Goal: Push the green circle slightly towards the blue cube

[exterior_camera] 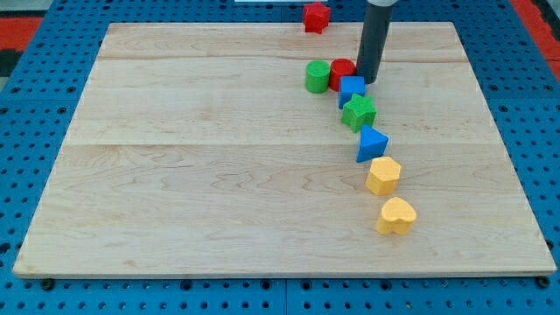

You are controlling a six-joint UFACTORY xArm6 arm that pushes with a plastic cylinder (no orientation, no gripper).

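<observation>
My tip (367, 81) is sitting just right of the red circle (341, 72) and above the blue cube (352, 90), on the wrong side for pushing; it is holding nothing (a bare rod). The green circle (317, 76) is lying left of the red one, so I am judging the approach unfinished: the tip needs rounding to the circle's upper left. The red circle is partly hiding behind the rod and cube.

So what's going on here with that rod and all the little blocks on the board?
I'm a single arm pushing blocks on a wooden board with a dark rod. My tip sits near the view's top, right beside the red cylinder and the blue cube. The green circle I'm meant to nudge towards that cube is on the red cylinder's far side, to the view's left. A curved line of other blocks trails down from there.
</observation>
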